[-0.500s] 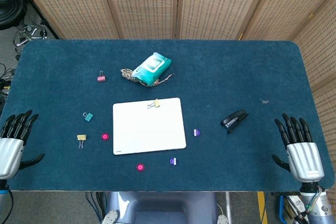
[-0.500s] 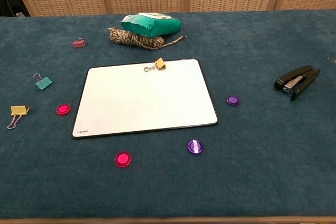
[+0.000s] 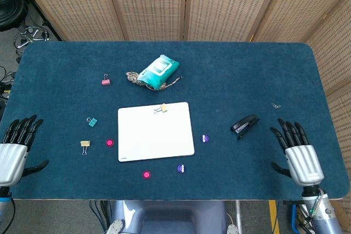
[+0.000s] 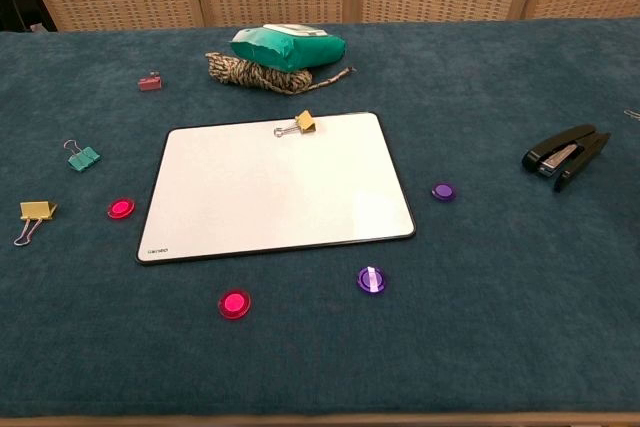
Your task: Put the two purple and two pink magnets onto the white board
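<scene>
Yellow clip (image 4: 298, 125) on white board (image 4: 276, 187) (top edge).

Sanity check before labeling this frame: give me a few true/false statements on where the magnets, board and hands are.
1. All four magnets lie on the cloth, none on the white board. True.
2. The pink magnet left of the board sits next to the stapler. False: the stapler is far right of the board; the nearest thing to that magnet is the board itself.
3. A yellow clip sits at the board's far edge. True.
4. The right hand holds a purple magnet. False: it holds nothing, fingers spread, and both purple magnets lie on the cloth.
5. The left hand holds nothing. True.
</scene>
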You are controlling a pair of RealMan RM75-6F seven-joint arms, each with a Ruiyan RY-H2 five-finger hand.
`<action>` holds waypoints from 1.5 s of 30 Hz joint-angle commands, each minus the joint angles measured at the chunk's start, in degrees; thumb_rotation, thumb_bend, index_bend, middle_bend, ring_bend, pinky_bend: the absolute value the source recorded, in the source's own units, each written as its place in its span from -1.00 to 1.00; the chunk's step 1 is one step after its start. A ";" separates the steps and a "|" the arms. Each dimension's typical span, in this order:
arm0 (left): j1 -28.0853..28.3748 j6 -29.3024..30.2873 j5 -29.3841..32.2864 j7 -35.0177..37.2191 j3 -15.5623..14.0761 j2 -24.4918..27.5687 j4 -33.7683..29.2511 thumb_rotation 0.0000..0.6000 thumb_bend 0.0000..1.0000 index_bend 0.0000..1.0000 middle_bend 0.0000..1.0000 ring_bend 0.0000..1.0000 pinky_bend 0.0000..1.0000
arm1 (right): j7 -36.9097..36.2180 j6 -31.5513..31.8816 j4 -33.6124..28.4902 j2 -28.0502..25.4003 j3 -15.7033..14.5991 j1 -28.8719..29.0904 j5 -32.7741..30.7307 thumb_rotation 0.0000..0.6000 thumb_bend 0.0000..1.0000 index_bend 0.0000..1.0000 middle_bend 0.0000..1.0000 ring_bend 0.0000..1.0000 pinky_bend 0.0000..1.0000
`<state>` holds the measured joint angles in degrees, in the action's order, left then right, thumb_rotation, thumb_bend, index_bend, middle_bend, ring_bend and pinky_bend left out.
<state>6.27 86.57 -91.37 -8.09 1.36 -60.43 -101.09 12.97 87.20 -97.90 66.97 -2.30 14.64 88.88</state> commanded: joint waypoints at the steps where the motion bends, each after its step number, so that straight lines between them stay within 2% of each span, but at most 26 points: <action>1: -0.23 0.23 -0.50 -0.27 -0.46 0.18 -0.47 1.00 -1.00 -1.00 -1.00 -1.00 -1.00 | 4.65 -6.66 -4.88 0.14 2.86 5.10 0.27 1.00 -0.99 -0.46 -1.00 -1.00 -1.00; 5: -0.22 0.12 -0.69 -0.73 -0.59 0.11 -0.75 1.00 -1.00 -1.00 -1.00 -1.00 -1.00 | 9.93 -13.99 -8.81 2.22 6.19 10.01 -3.35 1.00 -0.82 -0.28 -1.00 -1.00 -1.00; 12: -0.21 -0.22 -0.10 -0.71 -0.52 -0.08 -0.62 1.00 -1.00 -1.00 -1.00 -1.00 -1.00 | 16.66 -25.06 -12.06 6.48 11.51 17.37 -17.22 1.00 -0.68 -0.26 -1.00 -1.00 -1.00; 19: -0.15 -0.44 0.27 -0.59 -0.40 0.03 -0.51 1.00 -1.00 -1.00 -1.00 -1.00 -1.00 | 23.52 -27.48 -9.62 12.11 14.10 22.44 -27.99 1.00 -0.46 -0.23 -1.00 -1.00 -1.00; 34: -0.13 -0.72 0.36 -0.63 -0.52 -0.12 -0.40 1.00 -1.00 -1.00 -1.00 -1.00 -1.00 | 30.56 -29.73 -1.82 20.34 14.82 30.29 -42.96 1.00 -0.40 -0.23 -1.00 -1.00 -1.00; 45: -0.14 -0.59 0.48 0.00 -0.38 0.29 -0.50 1.00 -1.00 -1.00 -1.00 -1.00 -1.00 | 32.96 -30.21 3.84 23.58 13.53 33.90 -51.62 1.00 -0.39 -0.24 -1.00 -1.00 -1.00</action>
<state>6.14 85.97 -90.88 -8.10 0.98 -60.16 -101.58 45.78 57.06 -94.56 90.17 11.49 48.16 37.96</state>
